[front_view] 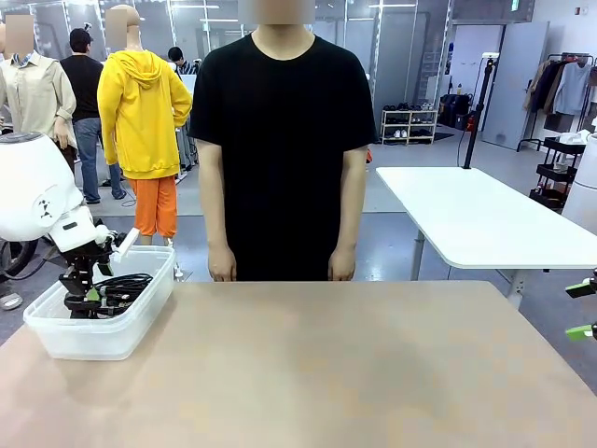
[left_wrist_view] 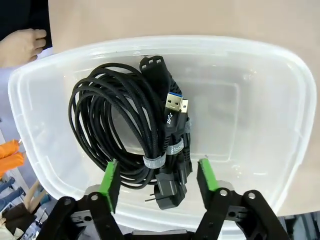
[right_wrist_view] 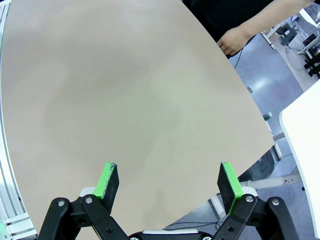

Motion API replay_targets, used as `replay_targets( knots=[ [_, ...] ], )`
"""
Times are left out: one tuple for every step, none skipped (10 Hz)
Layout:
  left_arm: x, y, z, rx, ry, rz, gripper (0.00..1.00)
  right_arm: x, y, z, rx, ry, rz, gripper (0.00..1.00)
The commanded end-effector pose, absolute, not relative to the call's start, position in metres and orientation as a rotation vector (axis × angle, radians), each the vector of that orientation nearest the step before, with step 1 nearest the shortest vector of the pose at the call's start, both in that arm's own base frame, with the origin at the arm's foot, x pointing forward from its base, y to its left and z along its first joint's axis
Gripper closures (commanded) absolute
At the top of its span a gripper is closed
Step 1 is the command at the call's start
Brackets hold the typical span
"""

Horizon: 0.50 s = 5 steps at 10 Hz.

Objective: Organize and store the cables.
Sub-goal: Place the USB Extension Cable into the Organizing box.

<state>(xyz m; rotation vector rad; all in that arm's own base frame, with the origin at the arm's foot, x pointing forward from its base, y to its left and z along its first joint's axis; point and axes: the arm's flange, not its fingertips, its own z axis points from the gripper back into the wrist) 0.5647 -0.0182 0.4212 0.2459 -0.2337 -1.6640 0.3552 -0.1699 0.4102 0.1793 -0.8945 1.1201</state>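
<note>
Coiled black cables (left_wrist_view: 125, 120) lie in a clear plastic bin (left_wrist_view: 280, 125) at the far left corner of the table (front_view: 326, 364), bound by small grey ties, a USB plug (left_wrist_view: 174, 104) resting on top. The bundle forms an oval loop lying flat; in the left wrist view its long axis runs from upper left to lower right, with the USB tip pointing toward the bin's far wall and a two-prong mains plug (left_wrist_view: 166, 192) aimed at the left wall. The left gripper (left_wrist_view: 158, 179) hangs over the coil, jaws apart on either side of the tied end, gripping nothing. The right gripper (right_wrist_view: 169, 182) hovers wide open and empty above bare tabletop. A person (front_view: 283, 140) stands at the far edge, hands down. The likely hazard: a green pad could snag a strand as the arm lifts, dragging the coil back out or tipping the light bin.
</note>
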Motion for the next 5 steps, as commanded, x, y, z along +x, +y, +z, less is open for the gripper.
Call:
replay_targets(
  knots=[
    [0.550,-0.022,0.428,0.252,-0.214,-1.618,0.00,0.357,-0.171,0.409,0.179,-0.917,1.131,0.00],
    [0.565,-0.018,0.421,0.246,-0.234,-1.664,0.00,0.357,-0.171,0.409,0.179,-0.917,1.131,0.00],
    [0.565,-0.018,0.421,0.246,-0.234,-1.664,0.00,0.357,-0.171,0.409,0.179,-0.917,1.131,0.00],
    [0.565,-0.018,0.421,0.246,-0.234,-1.664,0.00,0.357,-0.171,0.409,0.179,-0.917,1.131,0.00],
    [0.565,-0.018,0.421,0.246,-0.234,-1.664,0.00,0.357,-0.171,0.409,0.179,-0.917,1.131,0.00]
  ],
)
